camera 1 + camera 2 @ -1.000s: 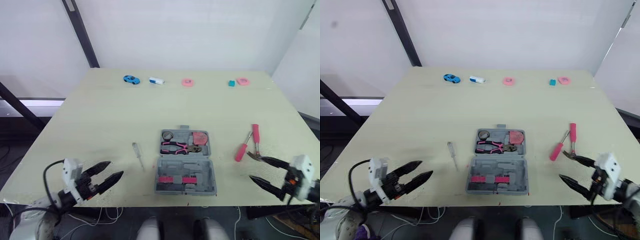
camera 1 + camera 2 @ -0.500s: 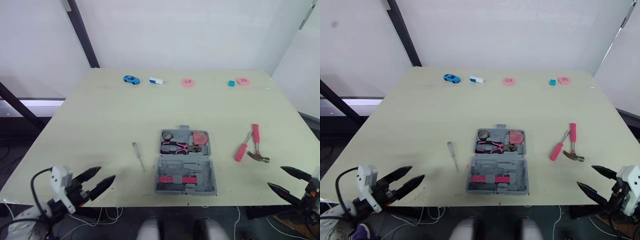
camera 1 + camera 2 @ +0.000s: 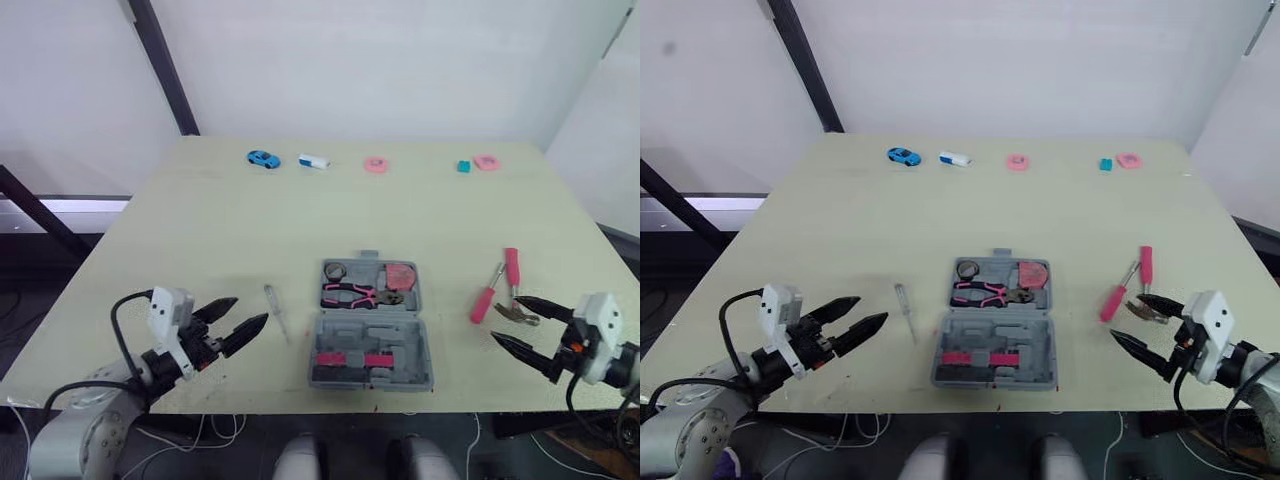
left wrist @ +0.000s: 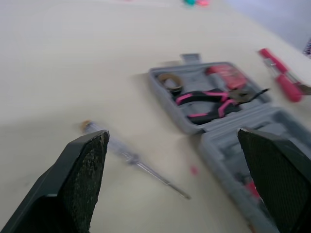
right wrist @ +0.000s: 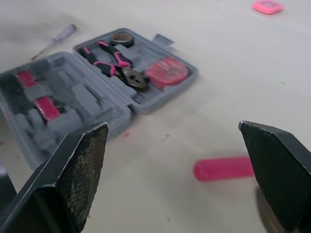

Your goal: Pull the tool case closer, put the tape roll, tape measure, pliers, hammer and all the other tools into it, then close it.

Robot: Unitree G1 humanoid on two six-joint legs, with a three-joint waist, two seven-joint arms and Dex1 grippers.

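Centrally, the open tool case (image 3: pixel 372 338) sat near the table's (image 3: pixel 200 230) front edge, holding tape roll (image 3: pixel 336 270), pliers (image 3: pixel 350 293) and tape measure (image 3: pixel 400 275); markings too small to read. Hammer (image 3: pixel 512 268) and red screwdriver (image 3: pixel 487 297) lay to its right. Left hand (image 3: pixel 250 311) and right hand (image 3: pixel 504 317) hovered, fingers apart.

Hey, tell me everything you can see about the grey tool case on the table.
The tool case is grey moulded plastic, lying open and flat on the table near its front edge. The far half, with a small tab on its outer edge, holds a tape roll, pink-handled pliers and a red tape measure. The near half has shaped slots with two pink pieces.
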